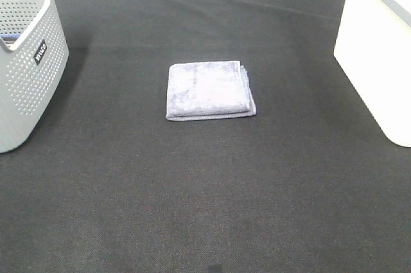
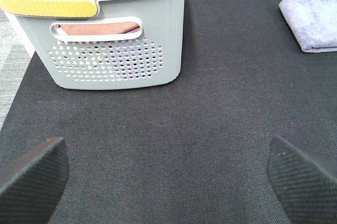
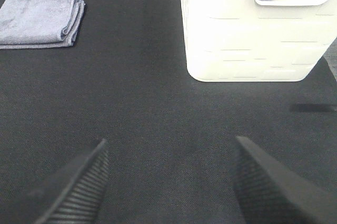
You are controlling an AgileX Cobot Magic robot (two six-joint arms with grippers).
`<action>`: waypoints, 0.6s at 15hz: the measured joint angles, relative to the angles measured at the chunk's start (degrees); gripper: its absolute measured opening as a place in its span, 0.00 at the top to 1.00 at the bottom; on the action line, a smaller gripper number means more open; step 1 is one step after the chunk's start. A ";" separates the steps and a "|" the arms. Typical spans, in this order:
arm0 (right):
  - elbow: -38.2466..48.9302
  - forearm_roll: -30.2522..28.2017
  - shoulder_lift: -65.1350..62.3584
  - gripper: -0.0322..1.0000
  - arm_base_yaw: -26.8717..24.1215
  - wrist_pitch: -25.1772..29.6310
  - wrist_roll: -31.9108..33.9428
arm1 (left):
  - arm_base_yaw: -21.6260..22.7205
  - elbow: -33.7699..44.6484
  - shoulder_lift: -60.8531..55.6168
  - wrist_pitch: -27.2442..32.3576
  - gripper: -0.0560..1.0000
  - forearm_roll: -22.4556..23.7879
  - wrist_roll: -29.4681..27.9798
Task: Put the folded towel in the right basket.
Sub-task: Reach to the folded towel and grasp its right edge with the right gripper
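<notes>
The folded towel [image 1: 209, 90], pale lavender-grey and square, lies flat on the black mat near the middle, its layered edges along the right side. It also shows in the left wrist view [image 2: 311, 22] and in the right wrist view [image 3: 41, 18]. The right basket [image 1: 379, 54], cream-white with a grey rim, stands at the right edge; it also shows in the right wrist view [image 3: 253, 29]. Neither gripper shows in the exterior high view. My left gripper [image 2: 168, 182] is open and empty over bare mat, far from the towel. My right gripper [image 3: 171, 182] is open and empty, short of the basket.
A grey hole-dotted basket [image 1: 26, 61] with a black label stands at the left edge; the left wrist view [image 2: 113, 50] shows folded cloths inside it and a yellow handle. The black mat [image 1: 205, 189] covers the table.
</notes>
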 joint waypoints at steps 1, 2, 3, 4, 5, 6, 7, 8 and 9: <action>0.00 0.00 0.00 0.35 0.00 0.00 0.00 | 0.00 0.00 0.00 0.00 0.03 0.00 0.00; 0.00 0.00 0.00 0.35 0.00 0.00 0.00 | 0.00 0.00 0.00 0.00 0.03 0.00 0.00; 0.00 0.00 0.00 0.35 0.00 0.00 0.00 | 0.00 0.00 0.00 0.00 0.03 0.00 0.00; 0.00 0.00 0.00 0.35 0.00 0.00 0.00 | 0.00 0.00 0.00 0.00 0.03 0.00 0.00; 0.00 0.00 0.00 0.35 0.00 0.00 0.00 | 0.00 0.00 0.00 0.00 0.03 0.00 0.00; 0.00 0.00 0.00 0.35 0.00 0.00 0.00 | 0.00 0.00 0.00 0.00 0.03 0.00 0.00; 0.00 0.00 0.00 0.35 0.00 0.00 0.00 | 0.00 0.00 0.00 0.00 0.03 0.00 0.00; 0.00 0.00 0.00 0.35 0.00 0.00 0.00 | 0.00 0.00 0.00 0.00 0.03 0.00 0.00; 0.00 0.00 0.00 0.35 0.00 0.00 0.00 | 0.00 0.00 0.00 0.00 0.03 0.00 0.00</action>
